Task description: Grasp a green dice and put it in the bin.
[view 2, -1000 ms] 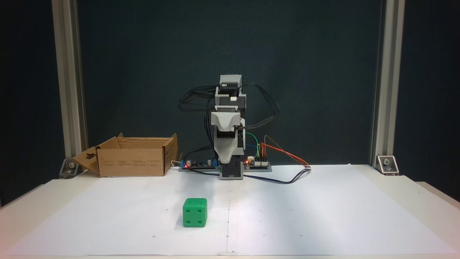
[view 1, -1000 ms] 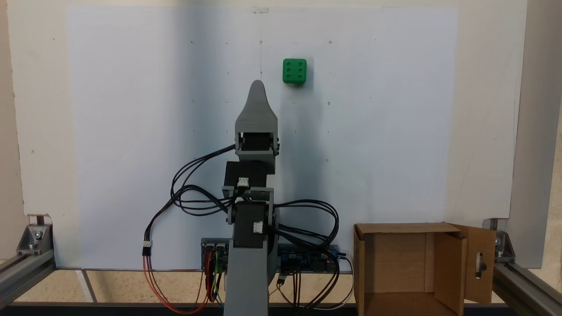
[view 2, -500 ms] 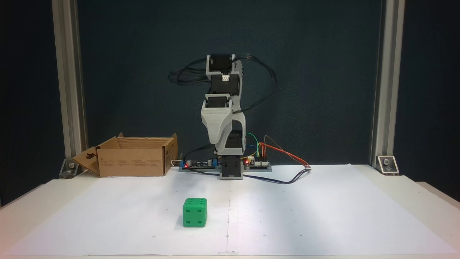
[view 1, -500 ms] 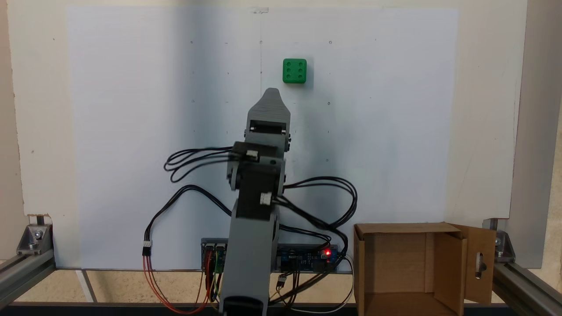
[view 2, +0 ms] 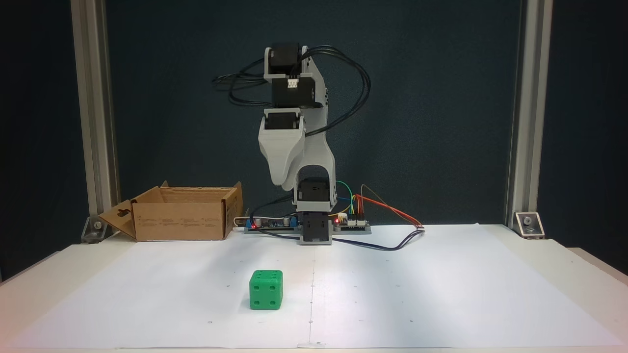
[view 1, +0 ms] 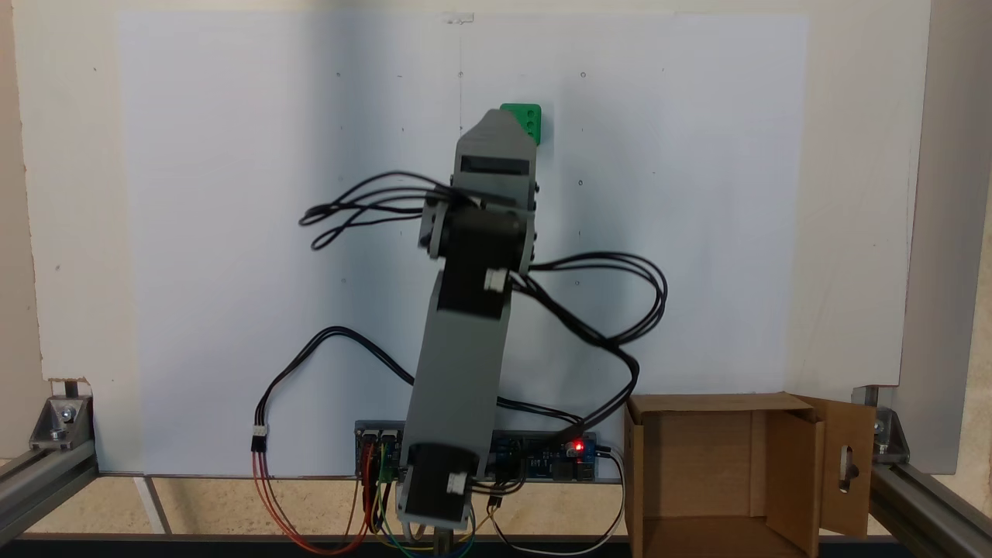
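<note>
The green dice [view 2: 266, 289] rests on the white paper in front of the arm, with a four-pip face toward that fixed view. From above, the dice [view 1: 535, 124] is half covered by the grey gripper [view 1: 496, 118]. The gripper [view 2: 278, 182] hangs high above the table, well behind the dice, pointing down and forward. Only one tapered grey tip shows, so I cannot tell whether it is open or shut. Nothing is seen held in it. The bin [view 2: 179, 220], a brown cardboard box with open flaps, stands beside the arm's base; its inside [view 1: 694, 457] looks bare.
Circuit boards with coloured wires [view 2: 351, 223] lie by the arm's base [view 2: 314, 230]. Black cables [view 1: 612, 325] loop out from the arm. Aluminium frame posts [view 2: 527, 113] stand at the table's corners. A white paper sheet [view 2: 417, 294] covers the table.
The arm has lifted and stretched out toward the dice, swinging slightly. From above, the gripper tip now overlaps the dice. Dice and bin have not moved.
</note>
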